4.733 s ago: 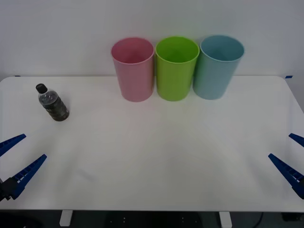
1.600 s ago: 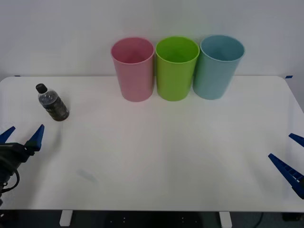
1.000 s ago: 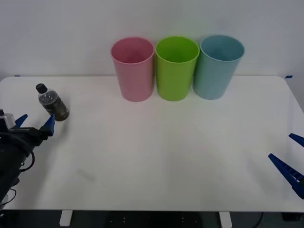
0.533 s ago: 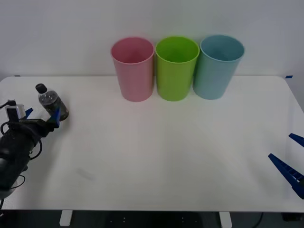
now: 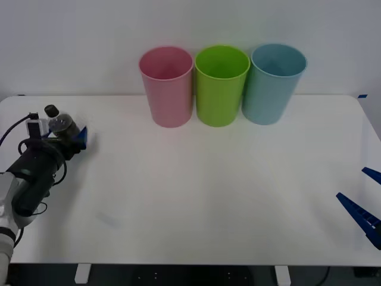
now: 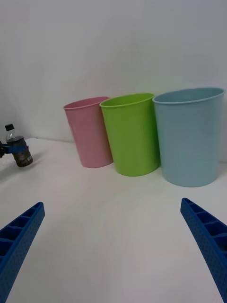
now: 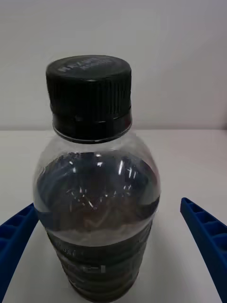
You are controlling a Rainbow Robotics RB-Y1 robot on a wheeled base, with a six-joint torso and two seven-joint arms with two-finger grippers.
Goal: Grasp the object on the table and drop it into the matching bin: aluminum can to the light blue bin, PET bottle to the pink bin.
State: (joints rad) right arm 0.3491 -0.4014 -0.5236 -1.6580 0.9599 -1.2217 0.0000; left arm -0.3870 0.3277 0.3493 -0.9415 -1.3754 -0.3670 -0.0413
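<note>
the pet bottle (image 5: 61, 126) stands upright at the far left of the white bench (image 5: 202, 196), well apart from the three bins at the upper middle of the front view. the left gripper (image 5: 64, 139) has its blue fingers spread open on either side of the bottle; in the left wrist view the bottle (image 7: 94, 189) sits between the two fingers (image 7: 208, 236) with bench showing on the one side, so they are not yet pressing on it. the right gripper (image 5: 366, 202) waits at the lower right edge of the front view, fingers open and holding nothing

what could go wrong: the bottle is small, with a rounded shoulder and a dark, heavier lower half. if the fingers close off centre, one would likely touch first and push it over or slide it along the bench. a grip too high on the shoulder could let it squirt out. the pink bin (image 5: 167, 86) touches the green bin (image 5: 221, 85) beside it, so a release slightly to the right would probably land in the wrong bin; the light blue bin (image 5: 273, 83) at the right end is the wrong target here

hard to make out: in the front view the arm covers the bottle's lower half, so its base and the finger tips against it are hidden. the left wrist view cuts off the bottle's foot, though the fingers show on either side of the bottle. how deep the fingers reach past the bottle cannot be told
</note>
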